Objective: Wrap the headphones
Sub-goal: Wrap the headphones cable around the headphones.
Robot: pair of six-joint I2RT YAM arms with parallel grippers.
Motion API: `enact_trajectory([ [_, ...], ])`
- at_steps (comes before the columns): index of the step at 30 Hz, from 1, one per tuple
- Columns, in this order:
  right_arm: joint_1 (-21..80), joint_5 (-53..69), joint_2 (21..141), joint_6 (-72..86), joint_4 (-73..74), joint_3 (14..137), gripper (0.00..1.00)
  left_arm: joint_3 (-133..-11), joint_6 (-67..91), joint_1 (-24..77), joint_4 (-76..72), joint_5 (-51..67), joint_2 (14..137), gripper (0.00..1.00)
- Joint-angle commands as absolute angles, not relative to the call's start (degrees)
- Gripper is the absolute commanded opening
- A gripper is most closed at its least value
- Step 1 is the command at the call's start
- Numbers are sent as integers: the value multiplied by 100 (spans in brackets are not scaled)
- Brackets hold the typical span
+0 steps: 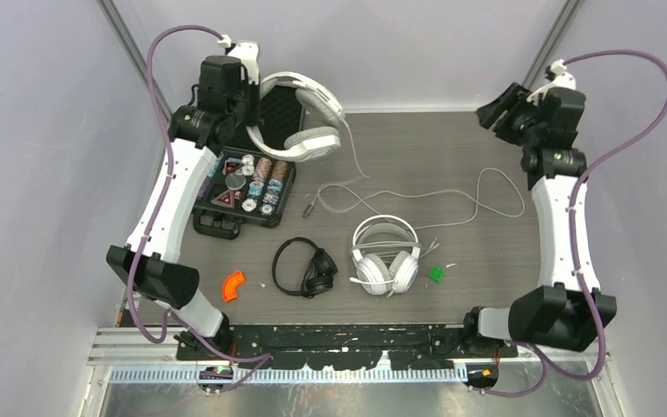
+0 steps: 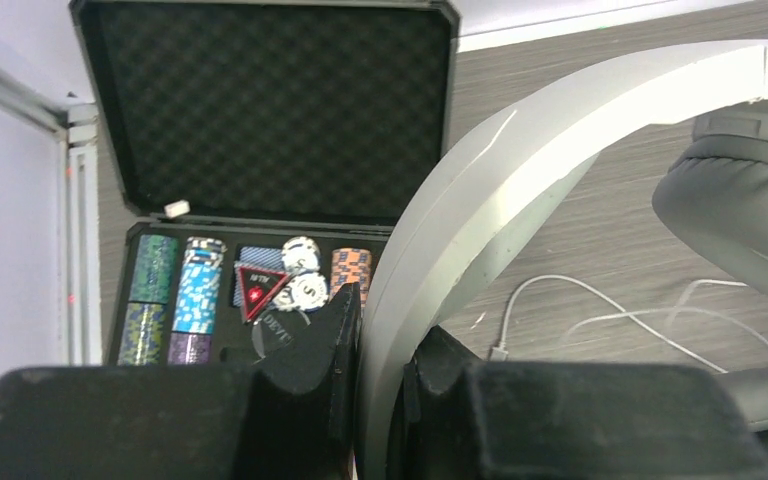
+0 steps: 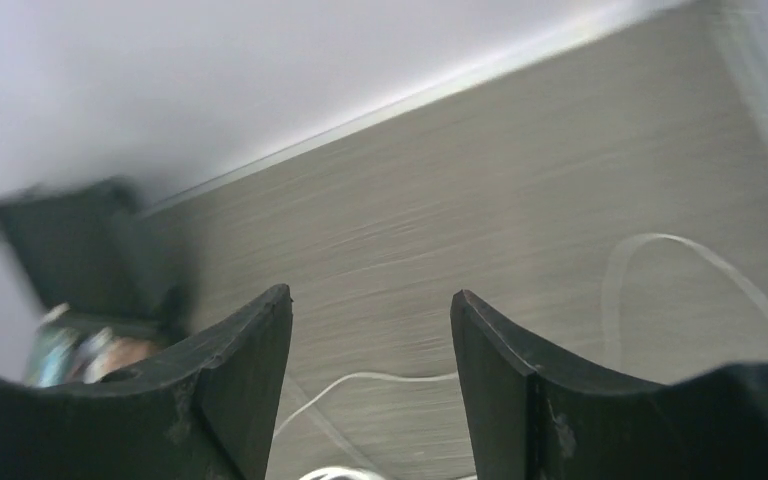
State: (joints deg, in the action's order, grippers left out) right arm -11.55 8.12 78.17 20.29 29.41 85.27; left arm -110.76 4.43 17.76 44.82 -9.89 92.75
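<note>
The left gripper (image 2: pixel 378 335) is clamped on the headband of one white headset (image 2: pixel 520 170), holding it up at the table's far left by the open chip case (image 2: pixel 260 120). The right gripper (image 3: pixel 370 330) is open and empty at the far right, with a loop of pale cord (image 3: pixel 700 270) on the table (image 3: pixel 520 180) beyond it. The second white headset (image 1: pixel 370 271) and the black headset (image 1: pixel 320 280) lie side by side near the front edge.

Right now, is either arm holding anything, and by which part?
The left tool is clamped on a white headset, by its headband. The right tool is open and holds nothing.
</note>
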Motion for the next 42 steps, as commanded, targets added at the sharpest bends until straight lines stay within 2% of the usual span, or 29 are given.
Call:
enact_trajectory([
  [1,-612,3302,7109,2656,308,7300,64,-11026,887,1767,3632,-284,8697,0],
  [7,953,3879,6987,1359,-520,6633,75,-11037,1263,1767,3502,427,8500,0],
  [13,1156,4852,6770,2097,-3348,5403,77,-11171,1605,1767,3643,857,8422,0],
  [18,1402,5254,6540,2206,-4370,4700,76,-11153,1803,1767,3640,1076,8351,0],
  [22,1788,5111,6349,1971,-4642,4259,77,-11134,2017,1767,3536,1326,8320,0],
  [29,2274,4359,6315,899,-3905,4056,77,-10939,2334,1769,3377,1897,8206,0],
  [36,2557,3844,6642,380,-3962,4122,72,-10775,2676,1767,3206,2483,8064,0],
  [42,2882,3874,7105,629,-4575,4126,69,-10519,3243,1767,2781,3020,7887,0],
])
